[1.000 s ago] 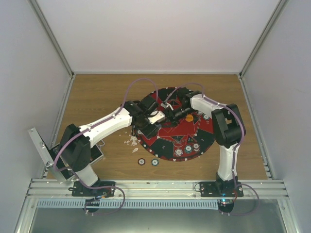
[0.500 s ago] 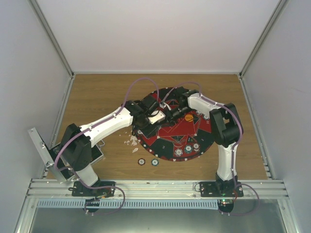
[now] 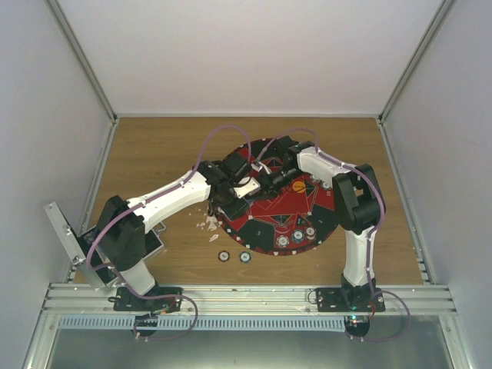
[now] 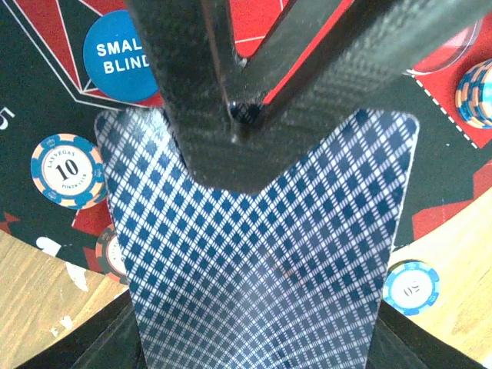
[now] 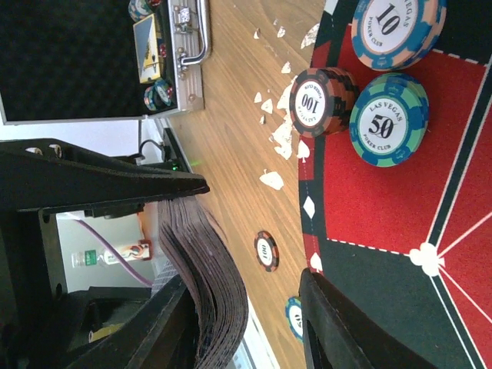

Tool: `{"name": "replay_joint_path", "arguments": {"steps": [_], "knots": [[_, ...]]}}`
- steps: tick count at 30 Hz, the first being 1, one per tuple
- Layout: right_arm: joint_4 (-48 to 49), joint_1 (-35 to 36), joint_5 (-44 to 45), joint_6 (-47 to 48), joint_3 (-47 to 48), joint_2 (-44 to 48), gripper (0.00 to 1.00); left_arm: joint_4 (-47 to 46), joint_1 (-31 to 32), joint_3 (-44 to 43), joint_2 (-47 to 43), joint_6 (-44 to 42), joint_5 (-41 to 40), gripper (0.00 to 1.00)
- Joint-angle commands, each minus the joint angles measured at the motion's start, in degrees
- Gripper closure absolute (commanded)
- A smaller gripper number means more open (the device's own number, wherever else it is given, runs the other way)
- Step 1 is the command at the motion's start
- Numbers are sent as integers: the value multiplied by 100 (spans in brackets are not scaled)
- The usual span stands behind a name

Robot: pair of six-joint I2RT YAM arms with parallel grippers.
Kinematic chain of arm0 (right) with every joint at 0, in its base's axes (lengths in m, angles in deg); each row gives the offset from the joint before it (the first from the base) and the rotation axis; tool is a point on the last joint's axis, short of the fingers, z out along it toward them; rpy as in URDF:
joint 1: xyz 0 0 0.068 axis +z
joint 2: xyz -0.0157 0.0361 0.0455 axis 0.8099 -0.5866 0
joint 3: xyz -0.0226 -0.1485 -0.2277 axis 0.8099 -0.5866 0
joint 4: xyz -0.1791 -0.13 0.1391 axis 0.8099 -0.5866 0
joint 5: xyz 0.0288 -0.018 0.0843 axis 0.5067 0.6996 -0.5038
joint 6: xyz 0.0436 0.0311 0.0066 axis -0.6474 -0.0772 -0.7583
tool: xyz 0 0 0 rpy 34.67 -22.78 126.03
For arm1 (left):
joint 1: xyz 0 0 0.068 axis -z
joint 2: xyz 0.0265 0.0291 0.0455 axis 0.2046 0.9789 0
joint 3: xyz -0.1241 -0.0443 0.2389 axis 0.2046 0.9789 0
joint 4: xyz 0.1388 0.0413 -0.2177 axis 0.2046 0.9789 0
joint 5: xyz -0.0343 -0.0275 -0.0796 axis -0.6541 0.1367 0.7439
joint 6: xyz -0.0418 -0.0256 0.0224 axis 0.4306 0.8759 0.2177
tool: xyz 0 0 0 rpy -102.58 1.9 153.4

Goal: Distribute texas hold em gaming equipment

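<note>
A: What is the surface like?
B: A wood-grain counter [image 3: 154, 154] between plain white walls [image 3: 231, 54], with a round red-and-black mat [image 3: 269, 223] lying on it.
A: And the cards?
B: The woven-carbon left fingers [image 4: 192, 92] pinch a deck of diamond-backed cards [image 4: 261, 269] over the mat's edge. The right fingers [image 5: 100, 181] stand apart around the bowed deck [image 5: 207, 277]; whether they clamp it cannot be told.
A: Any containers?
B: A foam-lined silver case [image 5: 77, 61] lies open, with chips [image 5: 157, 94] inside.
</note>
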Motion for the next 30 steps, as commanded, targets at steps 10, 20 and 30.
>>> {"name": "replay_joint_path", "arguments": {"steps": [10, 20, 30], "knots": [[44, -43, 218, -33, 99, 239, 81, -54, 46, 118, -188, -27, -123, 41], [79, -65, 220, -35, 100, 376, 99, -54, 46, 141, -157, -35, -168, 42], [475, -545, 564, -478, -121, 764, 99, -97, 37, 286, -211, -44, -231, 42]]}}
